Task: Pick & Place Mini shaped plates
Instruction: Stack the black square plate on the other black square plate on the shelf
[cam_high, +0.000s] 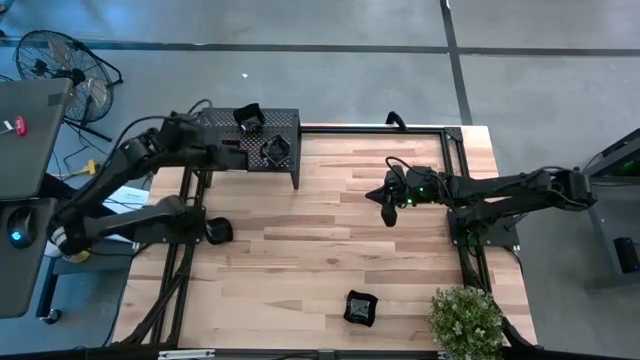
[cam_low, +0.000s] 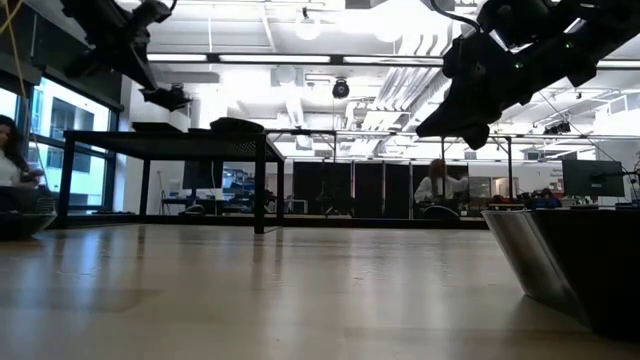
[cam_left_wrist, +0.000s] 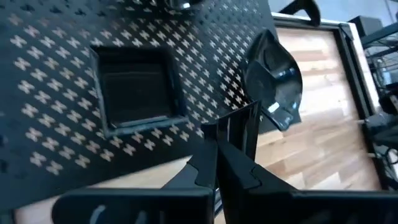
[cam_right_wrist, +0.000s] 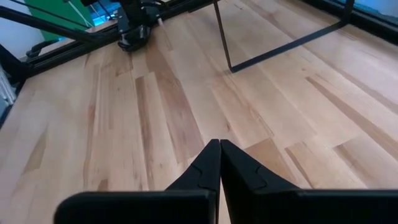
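A black perforated rack (cam_high: 285, 128) stands at the table's far left. Glossy black mini plates sit on its top: a wavy one (cam_high: 274, 150) (cam_left_wrist: 273, 81), a second (cam_high: 248, 117), and a square one (cam_left_wrist: 134, 93). Another plate (cam_high: 360, 308) (cam_low: 580, 270) rests on the wood near the near edge. A dark dish-like thing (cam_high: 218, 232) (cam_right_wrist: 134, 37) lies at the table's left edge. My left gripper (cam_high: 221, 155) (cam_left_wrist: 227, 127) is shut and hovers over the rack, beside the wavy plate. My right gripper (cam_high: 388, 208) (cam_right_wrist: 219, 144) is shut, raised above the table's middle.
A potted plant (cam_high: 465, 318) stands at the near right corner. Black frame rails (cam_high: 460, 190) run along the table's right and far sides. A fan (cam_high: 60, 60) and a dark desk sit off the left side. Bare wood (cam_high: 330, 250) lies between rack and near plate.
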